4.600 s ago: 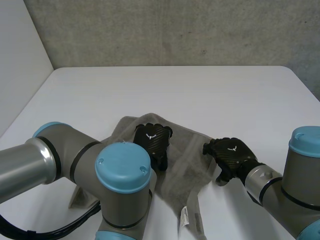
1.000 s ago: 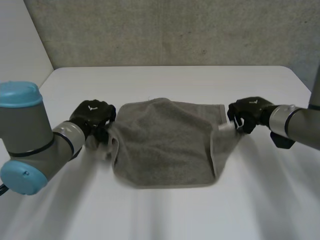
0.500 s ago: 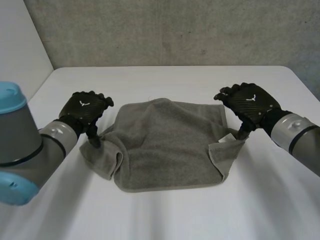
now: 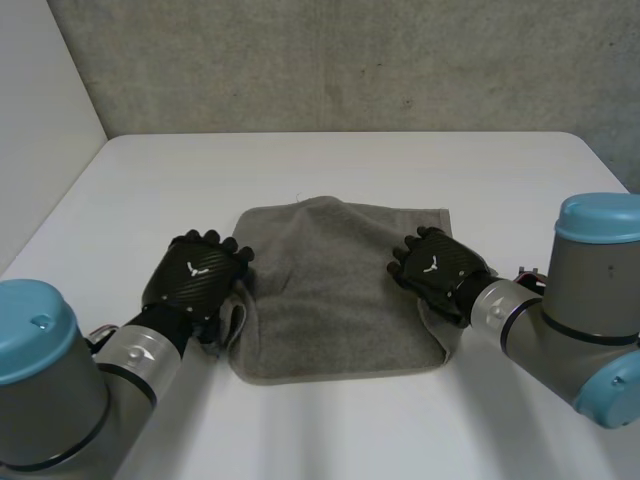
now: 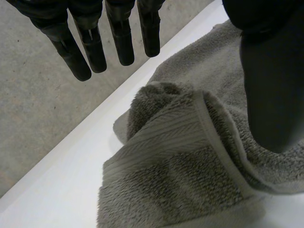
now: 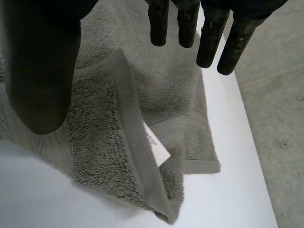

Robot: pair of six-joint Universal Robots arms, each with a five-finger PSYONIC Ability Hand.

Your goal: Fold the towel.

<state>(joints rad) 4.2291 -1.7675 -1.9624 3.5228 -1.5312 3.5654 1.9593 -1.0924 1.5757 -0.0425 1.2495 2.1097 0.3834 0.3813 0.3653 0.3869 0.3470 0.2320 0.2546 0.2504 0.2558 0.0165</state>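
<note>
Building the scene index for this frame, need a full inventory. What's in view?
towel: 1, grey, middle of the table, both side edges folded inward and bunched
label: 1, white, tucked in the towel's folded right edge, below the right robot hand's fingers
table: 1, white, under everything
wall: 1, grey concrete, behind the table
left robot hand: 1, black, fingers straight, over the towel's left edge
right robot hand: 1, black, fingers straight, over the towel's right edge
arms: 2, grey with light-blue caps; left arm and right arm at the table's near side
</note>
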